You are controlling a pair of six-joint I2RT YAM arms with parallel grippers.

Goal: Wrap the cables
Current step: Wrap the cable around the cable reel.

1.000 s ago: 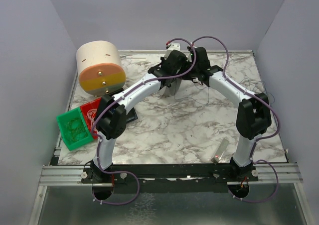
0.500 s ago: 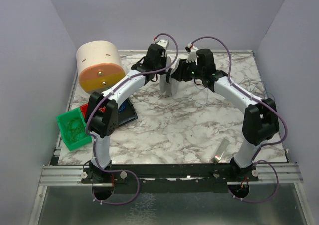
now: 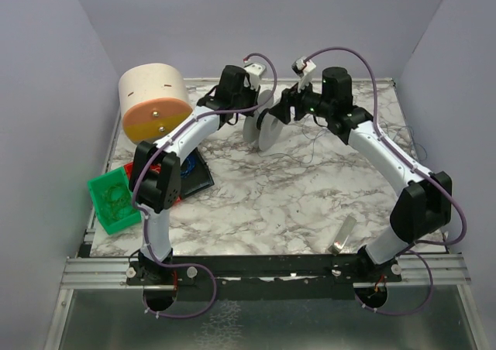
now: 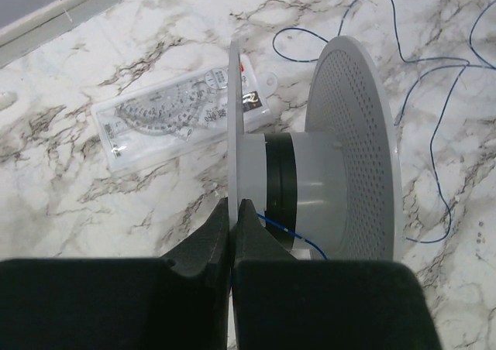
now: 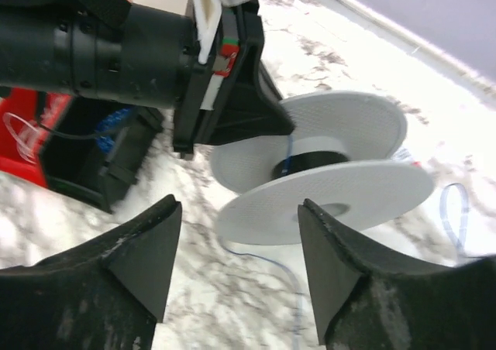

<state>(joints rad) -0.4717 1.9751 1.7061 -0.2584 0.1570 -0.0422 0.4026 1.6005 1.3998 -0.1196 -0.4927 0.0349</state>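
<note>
The right elbow has been swinging outward. The left gripper (image 4: 232, 211) is pinching a flange of the white perforated plastic spool (image 4: 349, 156); the right gripper (image 5: 236, 211) is gaping beside it. The thin dark-blue wire (image 4: 436, 129) is trailing off the hub over the marble table (image 4: 155, 56); feeding it taut seems wise

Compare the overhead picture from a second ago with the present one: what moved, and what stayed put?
The left pincer, shut on the flange of the spool, turned almost in place; the open right pincer drew back rightward, its elbow sliding outward. The beige drum and green bin stayed put.
</note>
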